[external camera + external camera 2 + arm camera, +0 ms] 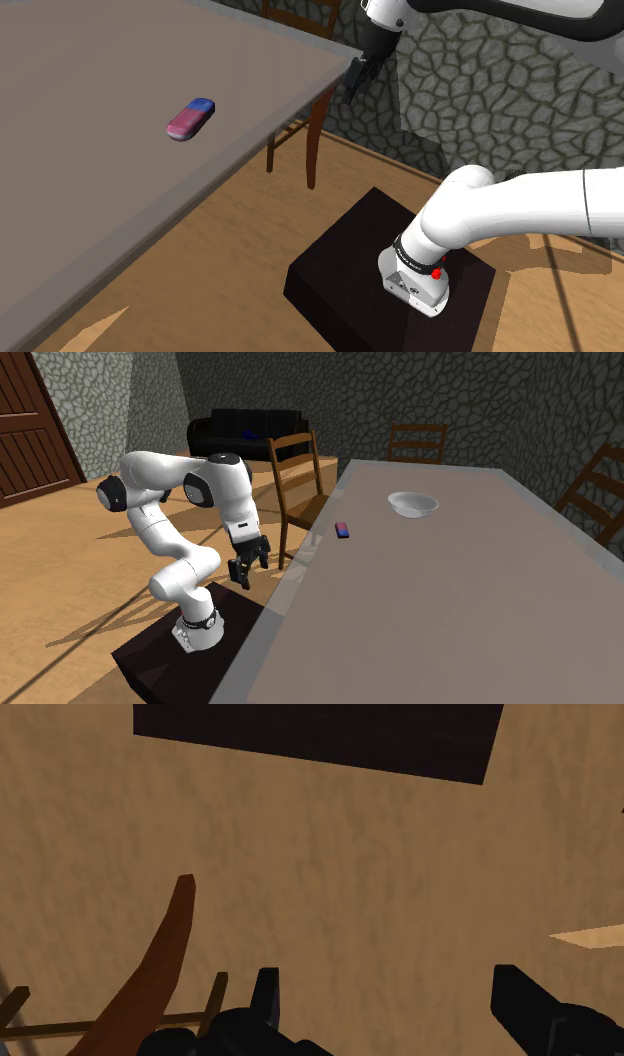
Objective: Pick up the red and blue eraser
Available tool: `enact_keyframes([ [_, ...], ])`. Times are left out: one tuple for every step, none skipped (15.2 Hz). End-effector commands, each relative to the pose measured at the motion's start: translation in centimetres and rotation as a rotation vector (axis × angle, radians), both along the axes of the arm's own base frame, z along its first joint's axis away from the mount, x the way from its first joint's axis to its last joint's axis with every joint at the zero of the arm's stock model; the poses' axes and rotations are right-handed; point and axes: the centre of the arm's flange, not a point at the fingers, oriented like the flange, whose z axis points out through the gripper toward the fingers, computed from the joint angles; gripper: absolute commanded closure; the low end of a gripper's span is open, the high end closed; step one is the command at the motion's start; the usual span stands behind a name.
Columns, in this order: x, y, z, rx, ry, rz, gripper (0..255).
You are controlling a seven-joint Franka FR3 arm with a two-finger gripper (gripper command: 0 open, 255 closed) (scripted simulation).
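- Nearest to us, the dark box stand (352,262) sits on the wooden floor (330,874), and the white arm (505,205) rises from it.
- The gripper (390,999) points down at that floor. Its two black fingers (266,989) stand wide apart with nothing between them.
- In the wrist view, past the fingers, we see floorboards, a corner of the stand and the curved brown leg of a chair (160,959), but no tabletop.
- In the second exterior view the gripper (247,567) hangs just off the edge of the grey table (450,612), beside it rather than over it.
- The eraser (190,119) lies flat on the table, not far in from the edge on the robot's side. Its body is pinkish red and one end is blue. It is well apart from the gripper (358,75) and nothing touches it.
- We judge that the task stands at its first step, the reach, since nothing is grasped or lined up yet.
- The next move calls for carrying the hand above the tabletop, swinging it in over the eraser (343,530), turning the open jaws across its narrow width and then descending.
- The table edge is the thing to clear on the way.
- Farther along the table stands a white bowl (413,504), well beyond the eraser and out of the path.
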Motion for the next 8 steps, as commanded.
enact_keyframes([
  [0.0, 0.0, 0.0, 0.0, 0.0, 0.0, 0],
  [-0.4, 1.3, 0.2, 0.0, 0.001, -0.038, 0],
  [-0.7, 2.6, 0.4, 0.001, 0.002, -0.076, 0],
  [-0.9, 4.0, 0.5, 0.001, 0.003, -0.113, 0],
  [-1.1, 5.3, 0.7, 0.001, 0.004, -0.151, 0],
  [-1.3, 6.7, 0.9, 0.002, 0.005, -0.189, 0],
  [-1.4, 8.0, 1.1, 0.002, 0.006, -0.227, 0],
  [-1.4, 9.4, 1.3, 0.003, 0.007, -0.265, 0],
])
